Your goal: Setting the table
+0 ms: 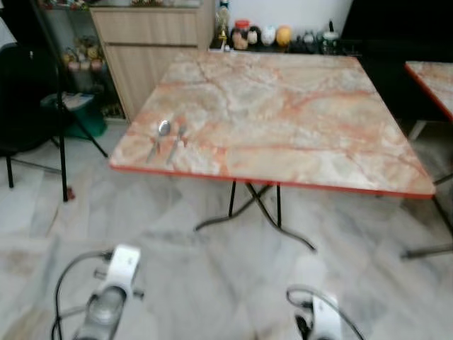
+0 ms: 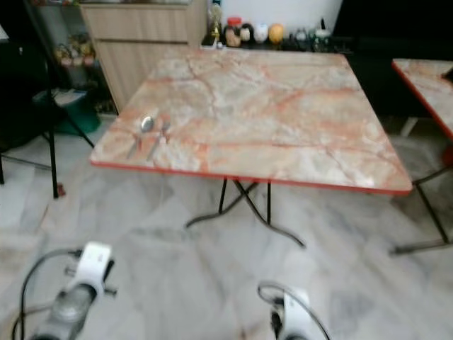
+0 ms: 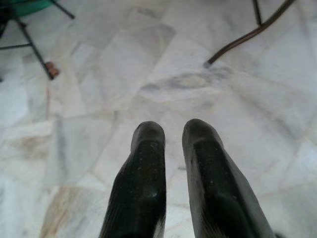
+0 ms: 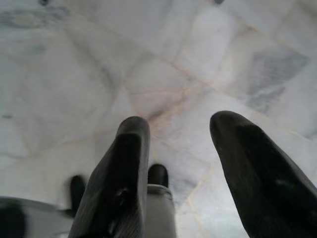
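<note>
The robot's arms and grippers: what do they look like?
Each arm ends in a silver-grey wrist with a white block, looped by a thin black cable. The left gripper and right gripper each have two long, matte black fingers with rounded tips and a finely ridged surface.

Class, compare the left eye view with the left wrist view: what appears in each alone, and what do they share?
Left eye view alone: the marble table with a spoon and fork near its left front corner, and a wooden cabinet behind. Left wrist view alone: the left gripper, its black fingers slightly parted and empty above the floor. Shared: the pale marble floor and the table's curved metal leg.
</note>
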Robot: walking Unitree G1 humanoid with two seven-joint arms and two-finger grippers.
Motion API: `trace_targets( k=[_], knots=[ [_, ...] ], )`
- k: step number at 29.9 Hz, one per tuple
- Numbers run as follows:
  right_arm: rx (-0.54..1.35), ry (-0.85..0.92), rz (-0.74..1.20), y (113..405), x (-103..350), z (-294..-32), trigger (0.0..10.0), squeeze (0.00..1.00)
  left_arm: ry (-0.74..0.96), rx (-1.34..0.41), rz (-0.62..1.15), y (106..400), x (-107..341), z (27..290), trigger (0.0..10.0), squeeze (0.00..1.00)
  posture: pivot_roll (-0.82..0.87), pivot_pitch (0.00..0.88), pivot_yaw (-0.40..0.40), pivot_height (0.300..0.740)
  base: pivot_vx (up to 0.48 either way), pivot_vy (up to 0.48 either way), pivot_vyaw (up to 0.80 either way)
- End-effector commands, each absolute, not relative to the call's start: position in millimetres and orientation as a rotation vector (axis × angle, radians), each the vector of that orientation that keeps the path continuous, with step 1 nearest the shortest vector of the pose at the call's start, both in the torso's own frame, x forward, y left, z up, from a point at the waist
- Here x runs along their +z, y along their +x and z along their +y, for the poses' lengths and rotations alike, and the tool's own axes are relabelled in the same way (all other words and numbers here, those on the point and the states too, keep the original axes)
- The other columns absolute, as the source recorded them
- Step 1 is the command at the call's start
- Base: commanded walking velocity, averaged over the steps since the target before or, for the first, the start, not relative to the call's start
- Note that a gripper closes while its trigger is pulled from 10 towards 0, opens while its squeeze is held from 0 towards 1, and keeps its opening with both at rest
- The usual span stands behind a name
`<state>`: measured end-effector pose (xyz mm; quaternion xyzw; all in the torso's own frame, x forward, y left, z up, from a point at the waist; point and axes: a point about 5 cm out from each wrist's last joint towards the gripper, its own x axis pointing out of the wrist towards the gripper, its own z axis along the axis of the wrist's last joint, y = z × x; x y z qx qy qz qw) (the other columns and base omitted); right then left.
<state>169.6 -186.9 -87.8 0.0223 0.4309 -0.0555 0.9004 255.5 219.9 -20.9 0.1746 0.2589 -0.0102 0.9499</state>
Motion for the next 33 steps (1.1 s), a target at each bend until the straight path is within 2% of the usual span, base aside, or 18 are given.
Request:
trace_targets(
  k=[1,12,33],
  knots=[
    [-0.113,0.059,0.874,174,-86,-183,10.0,0.00,0.385,-0.014,0.570,249,-26,227,10.0,0.00,0.04,0.000,-0.015,0.740,0.000,0.371,0.00],
    [-0.112,0.059,0.876,175,-86,-184,10.0,0.00,0.405,-0.004,0.669,230,-42,234,10.0,0.00,0.05,0.000,-0.013,0.740,0.000,0.362,0.00],
    [-0.106,0.055,0.873,175,-86,-180,10.0,0.00,0.408,0.011,0.704,222,-47,238,10.0,0.00,0.05,0.000,-0.001,0.740,0.000,0.346,0.00]
  ],
)
